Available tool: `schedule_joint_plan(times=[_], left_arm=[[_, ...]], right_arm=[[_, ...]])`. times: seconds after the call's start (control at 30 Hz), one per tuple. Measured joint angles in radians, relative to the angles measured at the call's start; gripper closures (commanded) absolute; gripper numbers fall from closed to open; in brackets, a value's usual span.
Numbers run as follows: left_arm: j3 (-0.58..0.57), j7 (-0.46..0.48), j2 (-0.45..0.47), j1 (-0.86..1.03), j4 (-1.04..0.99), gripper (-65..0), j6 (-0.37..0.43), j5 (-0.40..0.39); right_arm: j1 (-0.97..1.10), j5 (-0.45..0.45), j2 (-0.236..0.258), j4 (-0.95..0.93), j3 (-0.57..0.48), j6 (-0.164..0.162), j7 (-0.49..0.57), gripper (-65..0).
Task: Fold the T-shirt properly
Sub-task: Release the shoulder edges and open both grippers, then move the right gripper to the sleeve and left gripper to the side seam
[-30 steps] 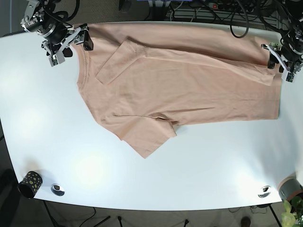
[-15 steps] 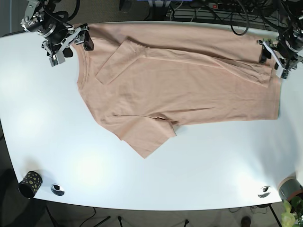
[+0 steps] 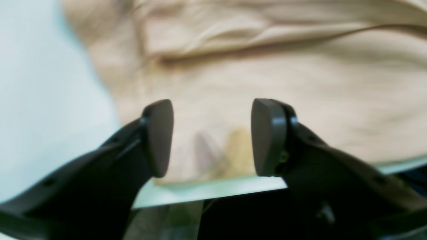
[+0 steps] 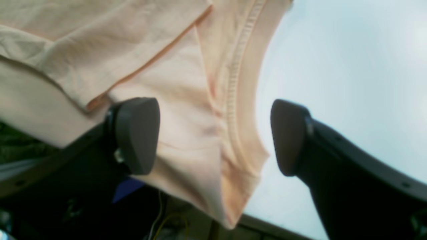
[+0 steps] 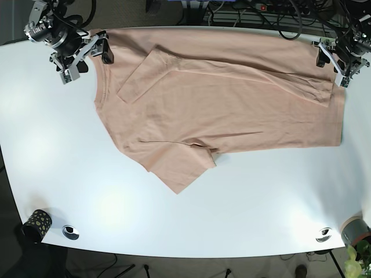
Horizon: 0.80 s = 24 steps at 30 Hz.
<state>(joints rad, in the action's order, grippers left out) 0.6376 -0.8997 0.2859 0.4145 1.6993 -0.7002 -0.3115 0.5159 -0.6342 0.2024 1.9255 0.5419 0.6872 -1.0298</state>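
A peach T-shirt (image 5: 220, 104) lies flat across the white table (image 5: 243, 197), collar to the left, hem to the right. Its far sleeve (image 5: 142, 75) is folded in over the body. The near sleeve (image 5: 181, 167) sticks out toward the front. My right gripper (image 5: 86, 58) is open at the collar's far corner; in the right wrist view the gripper (image 4: 213, 136) straddles the ribbed collar (image 4: 237, 83). My left gripper (image 5: 331, 65) is open at the hem's far corner; in the left wrist view the gripper (image 3: 211, 136) has shirt cloth (image 3: 267, 66) between its pads.
A black dotted cup (image 5: 36, 225) and a small round disc (image 5: 71, 232) sit at the front left corner. Another disc (image 5: 323, 234) and a grey cylinder (image 5: 355, 230) are at the front right. Cables (image 5: 255, 11) run behind the far table edge (image 3: 206, 191).
My left gripper has moved down a little at the hem's far corner. The right gripper and the shirt have barely moved.
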Motion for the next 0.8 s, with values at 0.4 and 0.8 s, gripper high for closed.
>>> schedule_joint_plan(times=[0.4, 0.8], left_arm=[[0.016, 0.131, 0.003, -0.017, -0.125, -27.5, 0.003, 0.046], [0.021, 0.132, 0.020, -0.007, -0.116, -27.5, 0.000, 0.055]], right_arm=[[-0.077, 0.002, -0.014, 0.029, -0.123, 0.010, -0.015, -49.6], [-0.399, 0.297, -0.014, -0.109, -0.069, 0.012, -0.013, -49.6]])
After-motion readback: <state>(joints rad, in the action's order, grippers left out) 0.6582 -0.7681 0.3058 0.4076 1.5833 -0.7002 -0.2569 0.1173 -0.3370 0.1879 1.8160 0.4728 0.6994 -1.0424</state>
